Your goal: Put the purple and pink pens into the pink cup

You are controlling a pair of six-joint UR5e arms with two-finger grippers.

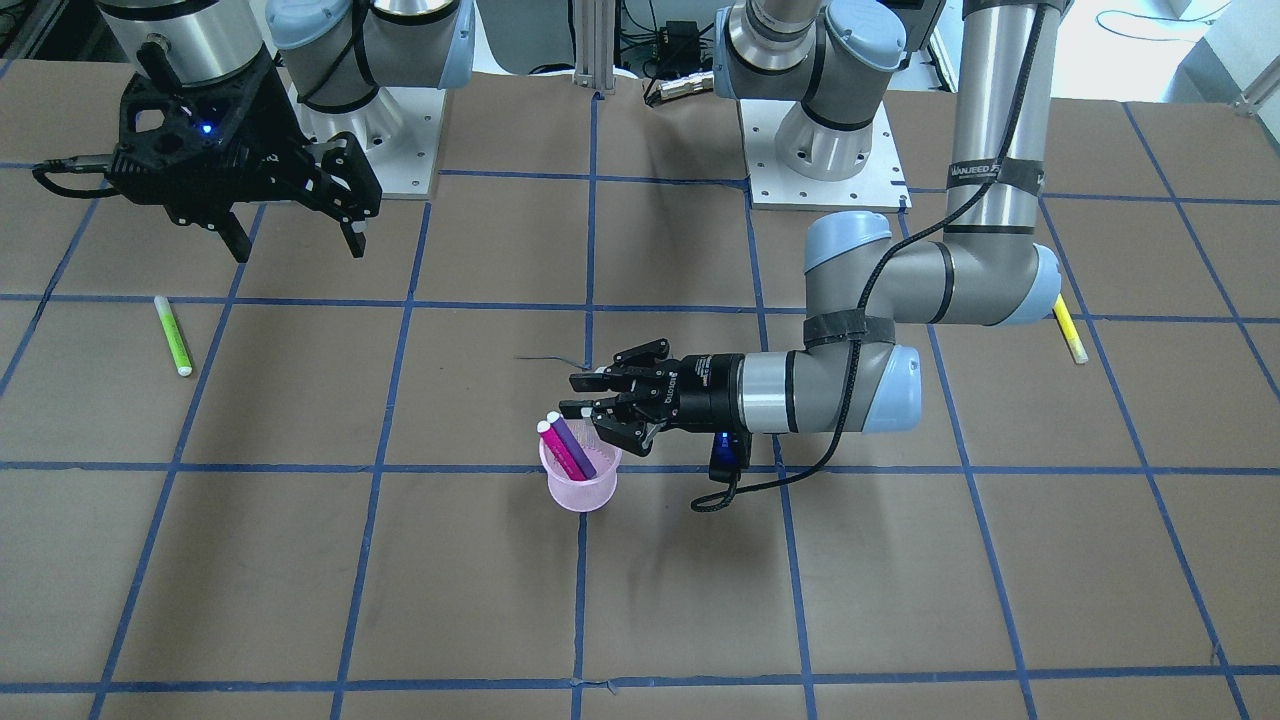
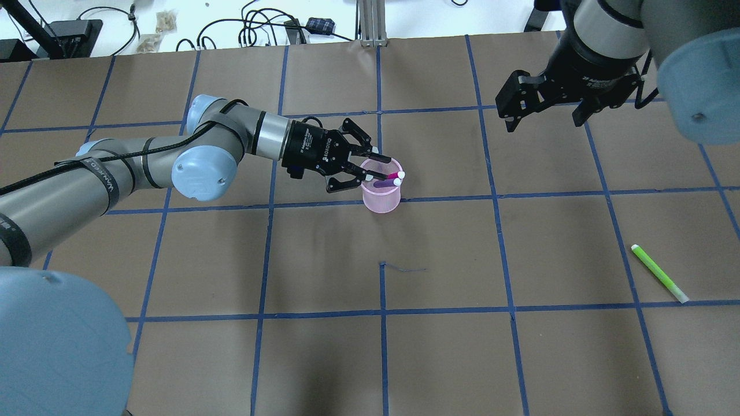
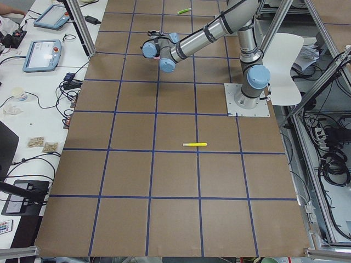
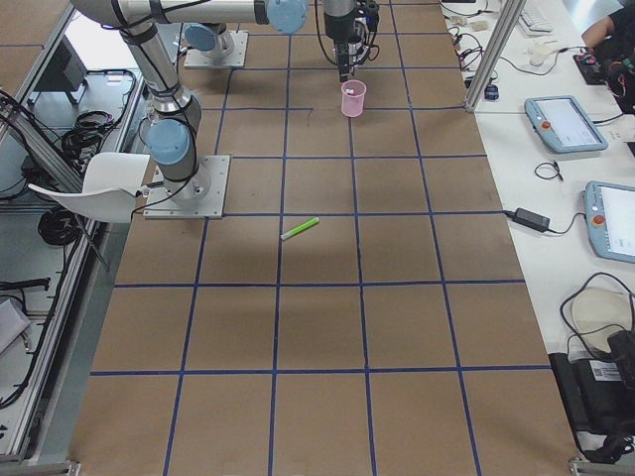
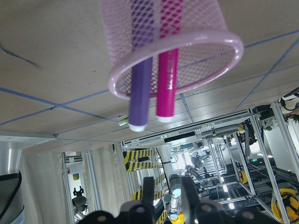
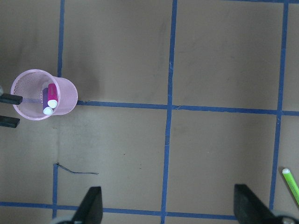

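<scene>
Hovering near the rim of the pink cup (image 1: 580,488), the left gripper (image 1: 572,396) has its fingers spread with nothing between them. And there they are: the purple pen (image 1: 577,450) and the pink pen (image 1: 558,447) both stand tilted inside the cup, side by side, white caps poking out above the rim. The left wrist view shows their barrels through the mesh wall, but the lower ends run off the top of that picture, so where they meet the cup floor is out of sight.

Well apart from the cup, on the robot's right, the right gripper (image 1: 300,248) hangs above the table (image 1: 300,580), fingers wide apart and empty.

A green pen (image 1: 172,335) lies flat on that same side, far from the cup. The right wrist view catches only one end of it at the picture's edge. A yellow pen (image 1: 1072,338) lies on the opposite side, its upper end tucked behind the elbow of the left arm (image 1: 990,280) in the front view. In the left side view I cannot make out the cup at all, and the gripper there is too small to read.
</scene>
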